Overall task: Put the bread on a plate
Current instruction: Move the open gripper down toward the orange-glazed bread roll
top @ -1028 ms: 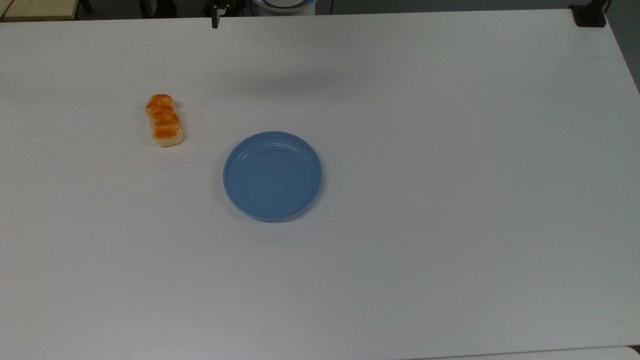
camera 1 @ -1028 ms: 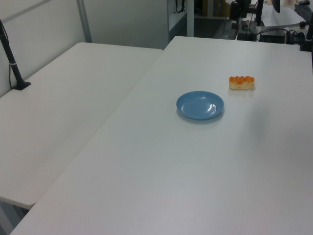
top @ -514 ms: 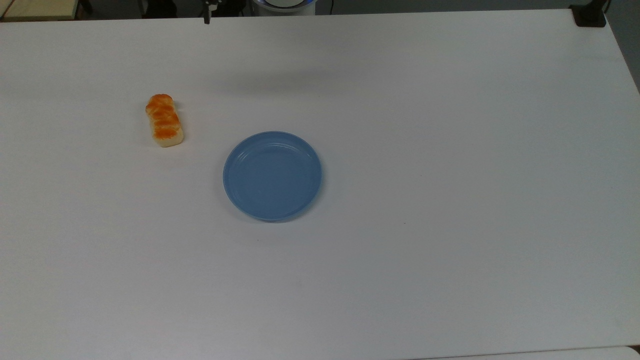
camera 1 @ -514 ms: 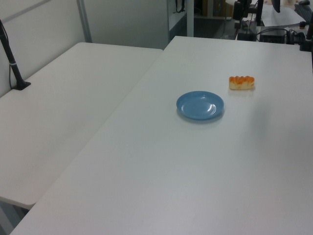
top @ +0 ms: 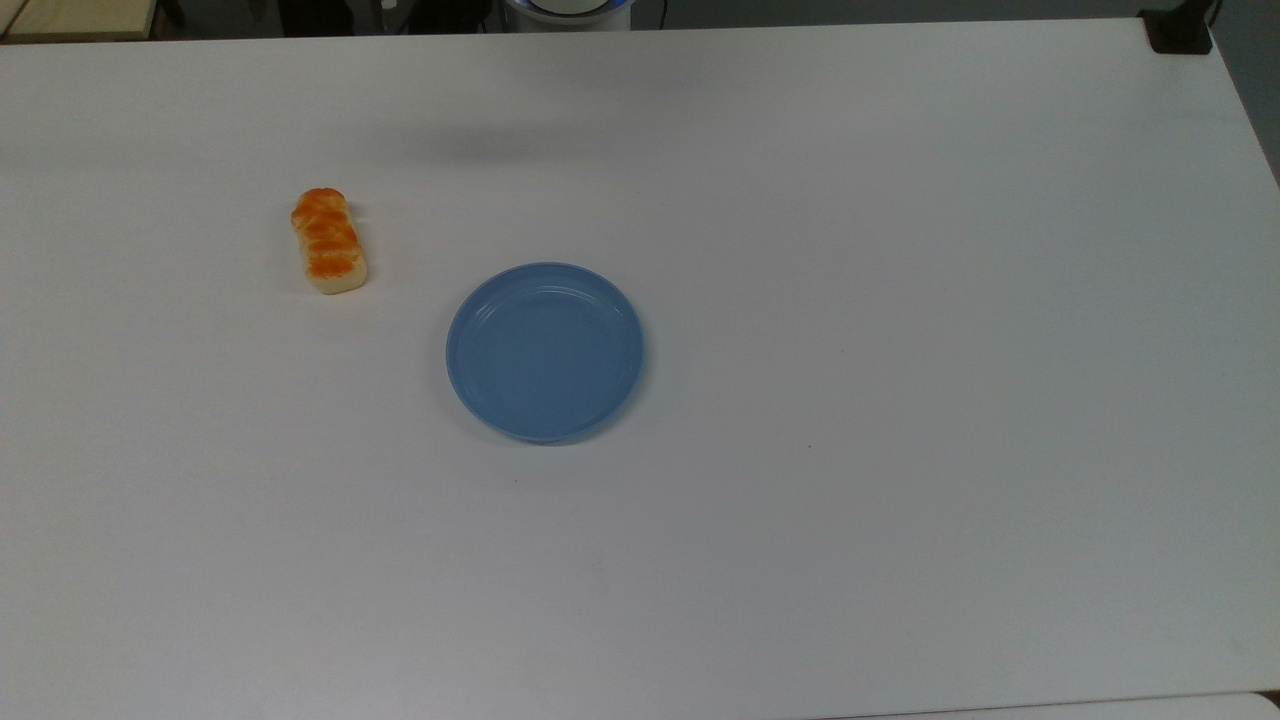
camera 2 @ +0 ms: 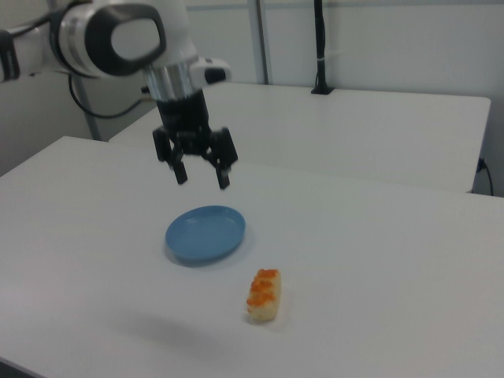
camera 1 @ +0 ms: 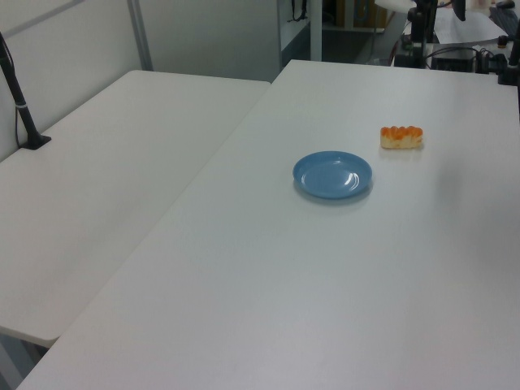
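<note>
Two task items on the white worktop (top: 900,300), both untouched. Bread (top: 328,242) lies flat on the worktop, glazed orange top up, pale sides showing, well apart from the plate (top: 545,351). In the top view it sits up and toward the top view's left of the plate, long axis running roughly top to bottom. In the left view the bread (camera 1: 401,136) is beyond the plate (camera 1: 332,175) and toward the left view's right. In the right view the bread (camera 2: 264,295) is nearer the camera than the plate (camera 2: 205,234), toward the right view's right.

Plate is blue, round, raised rim, nothing on it, sitting flat.

Pincer (camera 2: 201,178) hangs in the air in the right view, pointing down, fingers spread apart, holding nothing. It appears above and behind the plate's far edge there, clear of both plate and bread. White arm (camera 2: 110,35) reaches in from the right view's upper left.

Second white table (camera 1: 106,187) adjoins the worktop on the left view's left, with a black post (camera 1: 20,106) standing on it.
</note>
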